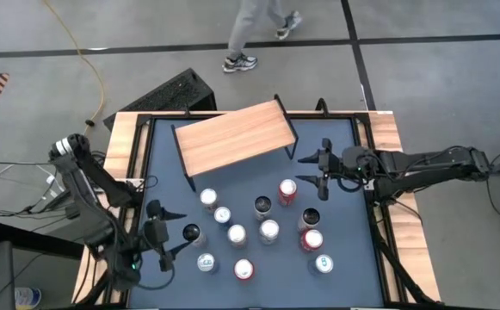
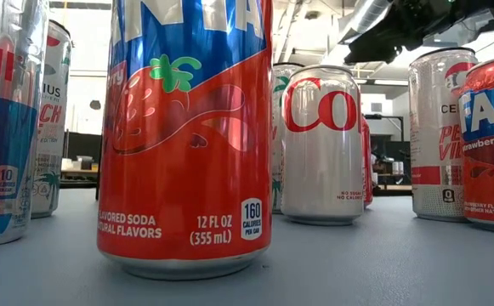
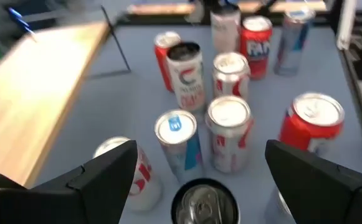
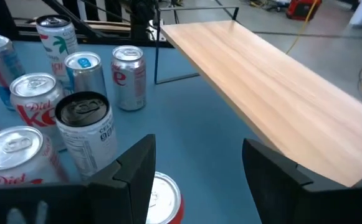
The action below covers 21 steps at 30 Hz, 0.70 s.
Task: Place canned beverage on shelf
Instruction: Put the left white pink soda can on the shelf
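Note:
The shelf [image 1: 232,138], a light wooden board on thin black legs, stands askew at the far middle of the blue table top; it also shows in the right wrist view [image 4: 280,87]. Several cans stand upright in a cluster nearer the front. My left gripper [image 1: 165,232] is open at the cluster's left side, pointing at a black-topped can [image 1: 191,232]; in the left wrist view that can [image 3: 204,202] stands between the fingers and apart from both. My right gripper [image 1: 311,170] hangs open near the shelf's right end, just above a red can [image 1: 287,191].
The other cans crowd the mat's middle and right, among them a red can [image 1: 311,239] and a blue-topped can [image 1: 324,263]. Black rails and wooden strips [image 1: 385,129] frame the mat. A person's legs [image 1: 254,34] pass on the floor beyond the table.

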Tool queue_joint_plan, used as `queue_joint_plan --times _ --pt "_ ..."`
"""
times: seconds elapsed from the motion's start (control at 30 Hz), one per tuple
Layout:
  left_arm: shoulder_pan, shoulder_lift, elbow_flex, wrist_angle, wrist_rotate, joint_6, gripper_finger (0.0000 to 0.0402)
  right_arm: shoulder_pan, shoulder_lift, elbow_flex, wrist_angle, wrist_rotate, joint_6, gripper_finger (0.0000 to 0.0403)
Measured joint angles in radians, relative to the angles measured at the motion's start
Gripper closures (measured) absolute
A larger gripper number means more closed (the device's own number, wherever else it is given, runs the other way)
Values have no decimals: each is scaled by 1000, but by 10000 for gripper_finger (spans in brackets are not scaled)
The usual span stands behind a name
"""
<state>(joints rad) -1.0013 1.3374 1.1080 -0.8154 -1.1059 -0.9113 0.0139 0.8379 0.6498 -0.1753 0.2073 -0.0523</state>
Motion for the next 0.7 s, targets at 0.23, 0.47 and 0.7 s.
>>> queue_joint_plan --times 0.23,0.47,0.7 --pt "40 142 -1 10 -105 -238 58 -29 2 0 0 0 -62 176" --pt "73 194 1 13 -115 -369 58 -66 3 0 0 0 -110 176" --pt "68 235 1 -65 -62 -505 58 -82 3 0 -5 0 -135 176"
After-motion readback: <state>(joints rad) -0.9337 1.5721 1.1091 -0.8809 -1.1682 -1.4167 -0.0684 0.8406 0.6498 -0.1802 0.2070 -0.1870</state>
